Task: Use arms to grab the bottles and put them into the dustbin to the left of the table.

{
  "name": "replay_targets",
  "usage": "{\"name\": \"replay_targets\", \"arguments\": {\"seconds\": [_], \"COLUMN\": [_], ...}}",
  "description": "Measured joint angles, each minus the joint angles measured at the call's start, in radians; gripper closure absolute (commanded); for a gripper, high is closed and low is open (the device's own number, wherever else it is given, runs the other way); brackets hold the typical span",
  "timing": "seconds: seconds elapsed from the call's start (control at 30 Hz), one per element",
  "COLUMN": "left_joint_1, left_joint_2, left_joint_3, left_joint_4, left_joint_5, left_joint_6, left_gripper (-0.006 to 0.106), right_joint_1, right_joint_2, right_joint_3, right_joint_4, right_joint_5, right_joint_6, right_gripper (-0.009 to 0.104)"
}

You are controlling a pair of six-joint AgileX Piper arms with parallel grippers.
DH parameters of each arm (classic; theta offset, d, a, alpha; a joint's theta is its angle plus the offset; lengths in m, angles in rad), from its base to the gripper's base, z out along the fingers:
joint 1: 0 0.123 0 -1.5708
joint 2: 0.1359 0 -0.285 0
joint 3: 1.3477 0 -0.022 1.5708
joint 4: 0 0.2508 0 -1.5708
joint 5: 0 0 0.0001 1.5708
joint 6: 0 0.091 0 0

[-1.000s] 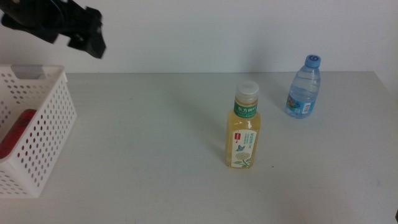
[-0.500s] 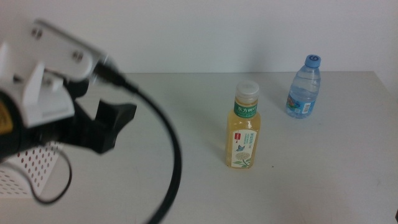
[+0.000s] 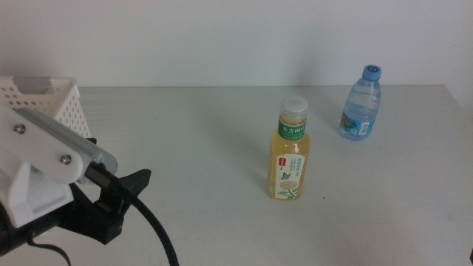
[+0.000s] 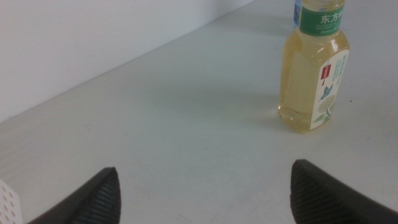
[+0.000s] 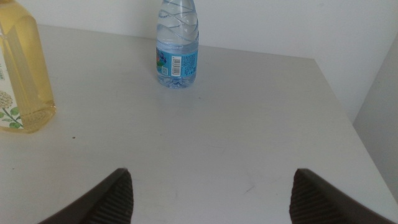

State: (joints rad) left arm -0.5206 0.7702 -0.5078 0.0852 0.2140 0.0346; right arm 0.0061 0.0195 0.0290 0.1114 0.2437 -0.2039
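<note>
- Bottles first: the yellow tea bottle [image 3: 289,151] stands upright near the middle of the table [image 3: 207,140], white cap on top, green band under the neck and a pale label on its front.
- The small water bottle [image 3: 361,103] with the blue cap stands upright further back and toward the right, well apart from the tea bottle and close to the table's far edge.
- Both show again in the right wrist view, the water bottle [image 5: 177,45] ahead and the tea bottle [image 5: 20,68] cut off at the picture's edge; the left wrist view has the tea bottle [image 4: 313,71] standing free with a sliver of blue just behind its cap.
- The dustbin [image 3: 52,100] sits at the table's left end; only its upper back corner with rows of holes is visible, the rest hidden by the arm, so what lies inside cannot be seen.
- The left gripper [image 3: 111,203] hangs low at the lower left of the middle view, in front of the dustbin, with a white camera mount [image 3: 44,159] above it and a thick black cable [image 3: 159,236] curving down; it looks to be above the tabletop, though the height is hard to judge.
- Its jaws are spread wide in the left wrist view with nothing between them [image 4: 202,193].
- The right gripper [image 5: 211,190] is likewise released, jaws wide apart over bare table, well short of the water bottle.
</note>
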Motion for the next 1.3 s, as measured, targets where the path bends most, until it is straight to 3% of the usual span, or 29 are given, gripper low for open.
{"name": "replay_targets", "arguments": {"seconds": [0.4,0.63,0.97,1.3], "left_joint_1": [0.0,0.0,0.0,0.0], "left_joint_2": [0.023,0.12,0.406,0.773], "left_joint_3": [0.021,0.127,0.17,0.079], "left_joint_4": [0.01,0.03,0.273,0.38], "left_joint_5": [-0.083,-0.405,-0.785,-1.091], "left_joint_6": [0.001,-0.035,-0.285,-0.353], "left_gripper": [0.007,0.007,0.008,0.008], "right_joint_1": [0.0,0.0,0.0,0.0], "right_joint_2": [0.0,0.0,0.0,0.0], "right_joint_3": [0.0,0.0,0.0,0.0], "right_joint_4": [0.0,0.0,0.0,0.0], "right_joint_5": [0.0,0.0,0.0,0.0], "right_joint_6": [0.0,0.0,0.0,0.0], "right_gripper": [0.031,0.031,0.031,0.031]}}
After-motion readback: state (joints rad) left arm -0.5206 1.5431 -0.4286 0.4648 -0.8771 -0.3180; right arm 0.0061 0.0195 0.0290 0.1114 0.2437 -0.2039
